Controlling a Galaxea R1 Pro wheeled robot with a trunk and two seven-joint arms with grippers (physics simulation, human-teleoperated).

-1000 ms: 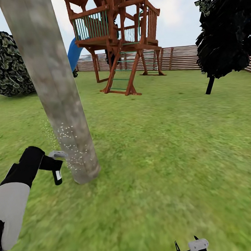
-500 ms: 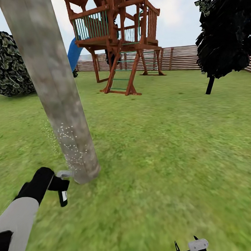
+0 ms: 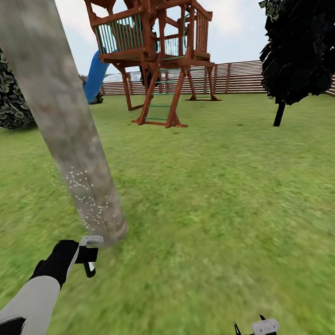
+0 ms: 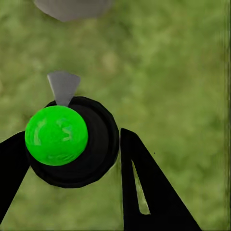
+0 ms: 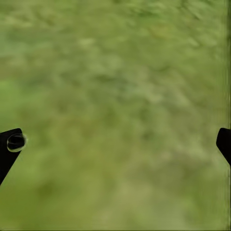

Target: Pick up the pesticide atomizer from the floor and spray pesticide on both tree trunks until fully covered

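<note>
Two trunks: the near tree trunk (image 3: 59,120) leans, rising from the grass (image 3: 214,199); a thin dark one stands under the far tree (image 3: 298,38), well apart.
Spray bottle: the spray bottle (image 3: 88,253) sits low, just beside the near trunk's base, grey head toward the bark.
Left gripper: the left gripper (image 4: 72,159) has its jaws closed around the bottle, a finger on each side.
Right gripper: the right gripper (image 5: 118,142) hangs over bare grass, jaws spread wide and holding nothing.
Specks: pale pesticide specks (image 3: 87,198) dot the lower trunk.
Surroundings: wooden play tower (image 3: 154,53) with blue slide (image 3: 95,75), slat fence (image 3: 241,77), bush (image 3: 2,89).
</note>
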